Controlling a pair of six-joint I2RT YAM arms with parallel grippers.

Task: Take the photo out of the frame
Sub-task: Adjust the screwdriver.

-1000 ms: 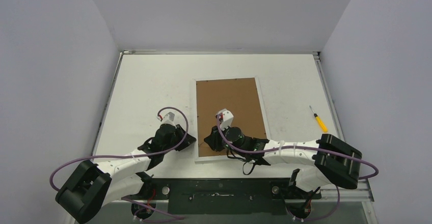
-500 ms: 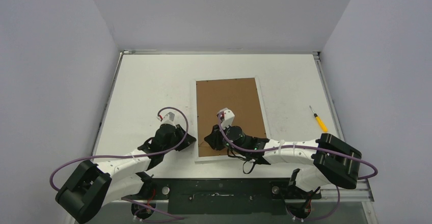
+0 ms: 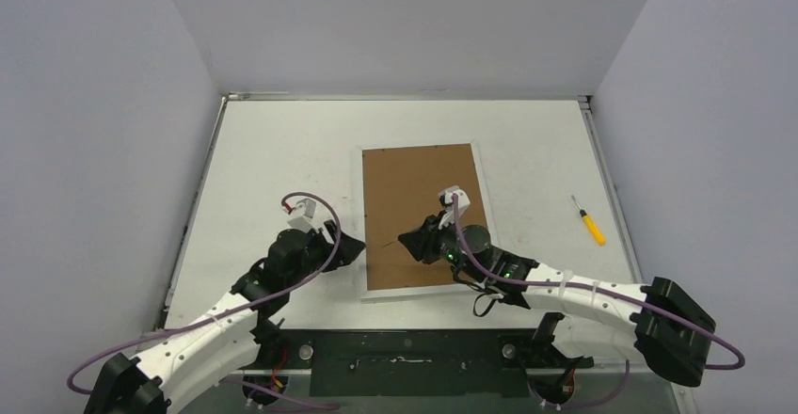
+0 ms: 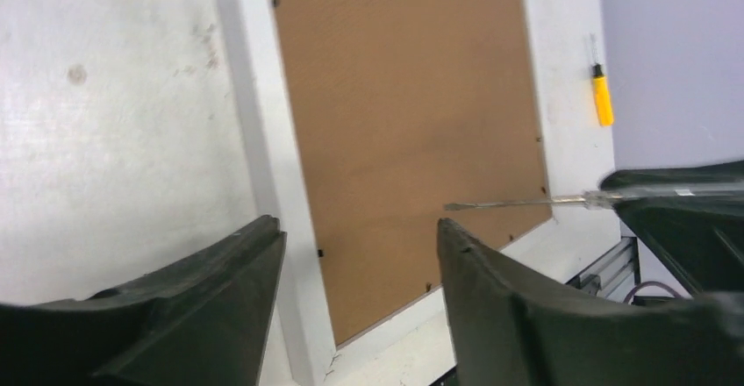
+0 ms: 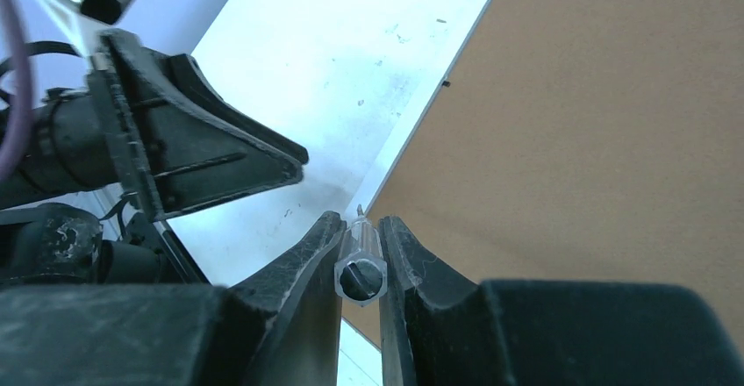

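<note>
The frame [image 3: 423, 212] is lying face down mid-table, long side running away from the arm bases, only its brown back [image 4: 404, 123] and narrow white border showing. Small dark tabs [image 4: 320, 252] are sitting along the back's edges. The right arm is reaching in low from the frame's near right corner, elbow out past that corner, forearm crossing the near end, wrist over the back. The right gripper [image 3: 419, 243] is pointing toward the frame's left border, fingers [image 5: 320, 254] pinching the clear-handled screwdriver [image 5: 360, 268] with almost no gap. Its thin metal shaft [image 4: 509, 202] is stretching across the near part of the back, tip ending short of the left border; whether the tip is touching the board, cannot tell. The left arm is stretching in from the frame's near left, wrist tilted down. The left gripper [image 3: 346, 249] is hovering just beside the left border near the near corner, jaws standing well apart, holding nothing. The table [image 3: 282, 169] is giving open room left of the frame, beyond its far end and right of it. A yellow-handled screwdriver [image 3: 591, 221] is lying loose on the table, well apart to the frame's right.
</note>
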